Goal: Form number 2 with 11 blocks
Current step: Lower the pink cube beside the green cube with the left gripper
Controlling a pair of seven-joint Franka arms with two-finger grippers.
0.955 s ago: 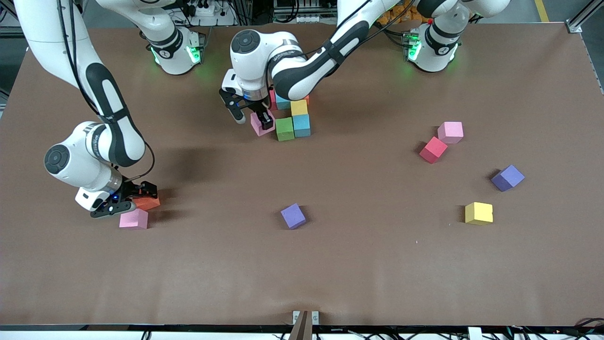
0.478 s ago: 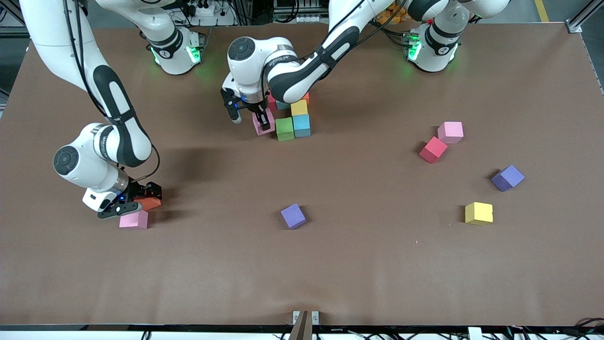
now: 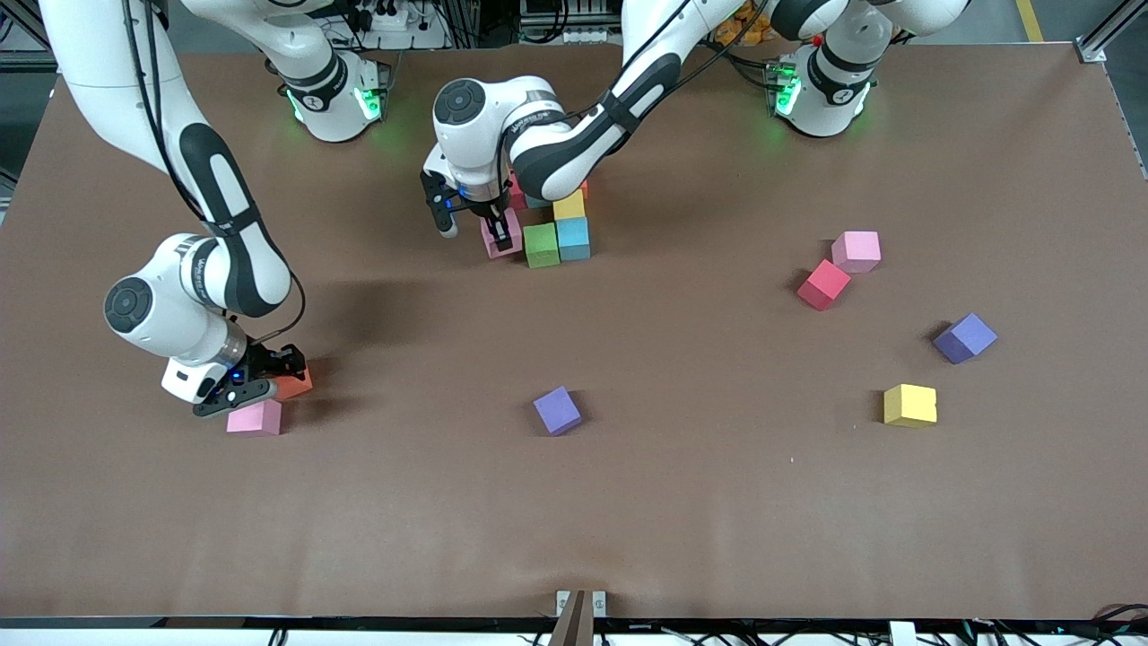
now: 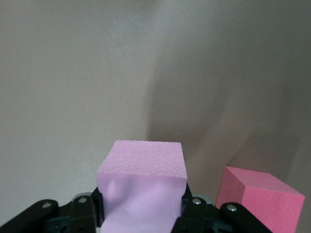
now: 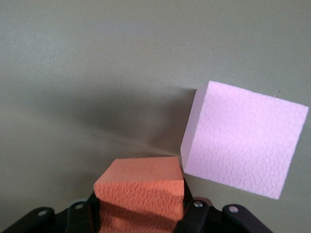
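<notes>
My left gripper [image 3: 497, 235] is shut on a pink block [image 3: 491, 240] [image 4: 141, 184], held right beside the green block [image 3: 541, 245] on the side toward the right arm's end. The green block belongs to a cluster with a light blue block [image 3: 574, 238], a yellow block [image 3: 569, 205] and a red block [image 4: 260, 201]; my arm hides the rest. Toward the right arm's end of the table, my right gripper [image 3: 260, 381] is shut on an orange block [image 3: 294, 384] [image 5: 141, 191]. A pink block [image 3: 254, 417] [image 5: 243, 145] lies next to it.
Toward the left arm's end lie a pink block [image 3: 856, 251], a red block [image 3: 823, 284], a yellow block [image 3: 909, 405] and a purple cube [image 3: 965, 337]. Another purple cube [image 3: 557, 410] sits mid-table, nearer the front camera.
My right gripper's jaws have shut on the orange block, and that arm has shifted slightly. My left gripper has moved the pink block a little closer to the cluster.
</notes>
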